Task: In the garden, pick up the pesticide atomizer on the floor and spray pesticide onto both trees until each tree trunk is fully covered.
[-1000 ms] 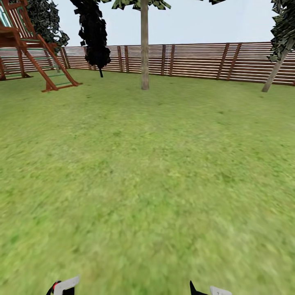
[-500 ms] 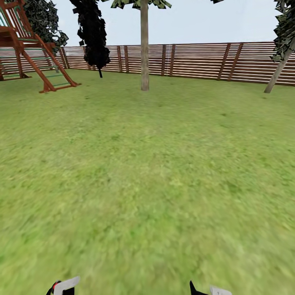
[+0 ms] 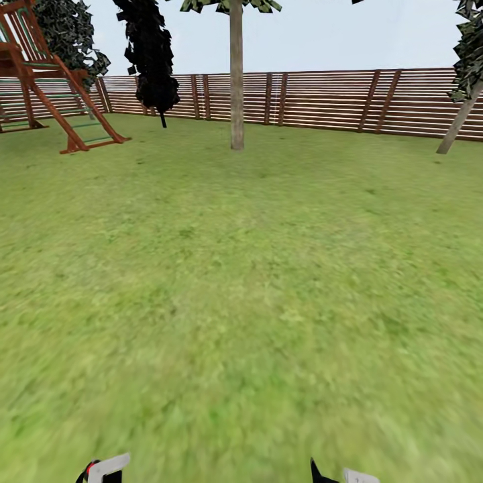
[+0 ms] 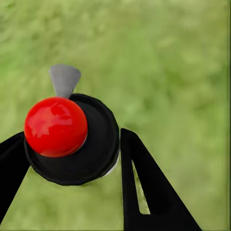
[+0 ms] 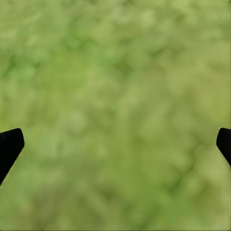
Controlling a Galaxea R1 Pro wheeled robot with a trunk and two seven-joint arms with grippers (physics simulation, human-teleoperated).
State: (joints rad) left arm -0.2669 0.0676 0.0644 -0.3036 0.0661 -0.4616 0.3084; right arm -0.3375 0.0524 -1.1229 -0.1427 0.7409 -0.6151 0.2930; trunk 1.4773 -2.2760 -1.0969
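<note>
The pesticide atomizer point(image 4: 72, 139), with a red ball top, black round cap and grey nozzle, sits between the black fingers of my left gripper point(image 4: 70, 144), which is shut on it. Low in the head view, the left gripper point(image 3: 104, 469) and right gripper point(image 3: 342, 475) just peek in over the lawn. In its wrist view my right gripper point(image 5: 118, 139) is open over bare grass. Far ahead on the garden lawn a tree stands with a straight pale tree trunk point(image 3: 236, 80). Another pale, leaning trunk point(image 3: 458, 124) is at the far right.
A brown slatted fence point(image 3: 322, 100) closes the far side of the lawn point(image 3: 241, 282). A red-brown wooden play frame with a ladder point(image 3: 60, 94) stands at the far left, next to a slim near-black tree point(image 3: 153, 54).
The whole head view has shifted slightly: the play frame slid left and the leaning trunk slid right, so the camera has moved forward. Both grippers keep their places.
</note>
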